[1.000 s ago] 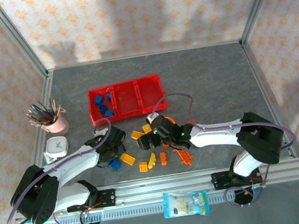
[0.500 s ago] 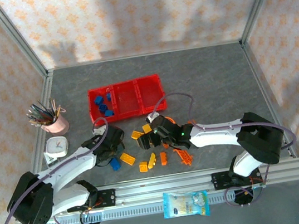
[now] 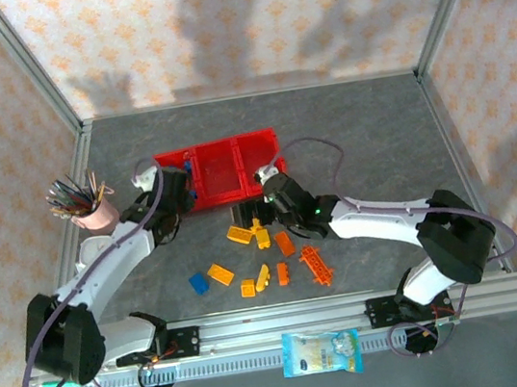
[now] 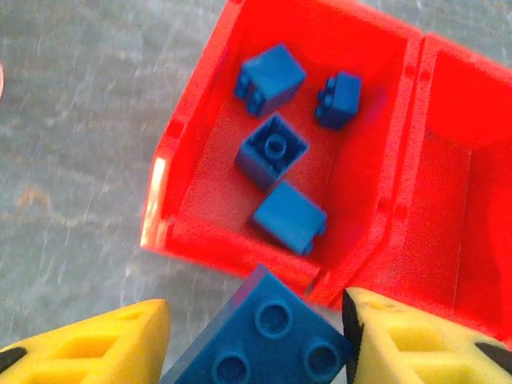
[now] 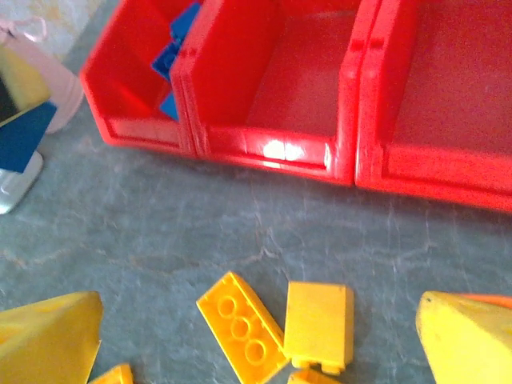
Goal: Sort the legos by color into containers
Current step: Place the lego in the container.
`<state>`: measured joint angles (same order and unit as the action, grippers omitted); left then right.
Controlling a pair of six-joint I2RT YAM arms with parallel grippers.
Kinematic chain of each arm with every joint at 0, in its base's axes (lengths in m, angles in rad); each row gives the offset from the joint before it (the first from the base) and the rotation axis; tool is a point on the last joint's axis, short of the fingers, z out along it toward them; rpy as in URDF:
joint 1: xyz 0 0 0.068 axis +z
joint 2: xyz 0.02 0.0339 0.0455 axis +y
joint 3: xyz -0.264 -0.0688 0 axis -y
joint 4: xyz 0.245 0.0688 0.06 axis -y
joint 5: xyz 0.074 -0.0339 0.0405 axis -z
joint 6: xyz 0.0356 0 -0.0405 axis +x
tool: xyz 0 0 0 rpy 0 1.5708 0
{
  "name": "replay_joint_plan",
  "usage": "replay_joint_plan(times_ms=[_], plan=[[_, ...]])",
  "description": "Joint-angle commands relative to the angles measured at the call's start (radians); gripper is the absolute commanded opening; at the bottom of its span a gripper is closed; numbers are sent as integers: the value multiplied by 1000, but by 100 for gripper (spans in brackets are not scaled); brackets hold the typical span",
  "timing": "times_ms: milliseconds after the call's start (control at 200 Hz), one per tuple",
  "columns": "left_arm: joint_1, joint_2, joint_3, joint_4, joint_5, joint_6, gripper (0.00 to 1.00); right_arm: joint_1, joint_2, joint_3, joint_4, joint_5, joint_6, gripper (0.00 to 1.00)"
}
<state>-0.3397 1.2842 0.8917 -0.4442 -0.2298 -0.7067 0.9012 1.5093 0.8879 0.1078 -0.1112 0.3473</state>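
In the left wrist view my left gripper is shut on a blue lego, held just short of the near wall of the left bin of the red containers. Several blue legos lie in that bin. From above, the left gripper is at the tray's left end. My right gripper stands open over two yellow legos on the table, just in front of the containers. Yellow, orange and blue legos lie scattered in front.
A pink pen cup stands left of the tray, close to the left arm. An orange ladder-like piece lies in front of the right forearm. A plastic packet hangs on the front rail. Metal frame posts bound the table.
The left gripper has carried the blue lego from the table's front up to the tray's left bin. The right gripper has shifted a little toward the tray, still open.
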Motion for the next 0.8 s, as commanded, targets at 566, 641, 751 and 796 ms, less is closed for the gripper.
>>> replay_joint_plan(times_ms=[566, 641, 751, 796], plan=[[117, 412, 378, 45, -27, 210, 67, -19, 7, 75, 0, 17, -41, 100], [117, 392, 369, 39, -16, 213, 69, -20, 3, 77, -6, 10, -51, 100], [116, 358, 348, 22, 3, 207, 70, -19, 0, 80, -23, -5, -65, 100], [117, 337, 333, 17, 30, 203, 70, -21, -2, 79, -33, -13, -72, 100]])
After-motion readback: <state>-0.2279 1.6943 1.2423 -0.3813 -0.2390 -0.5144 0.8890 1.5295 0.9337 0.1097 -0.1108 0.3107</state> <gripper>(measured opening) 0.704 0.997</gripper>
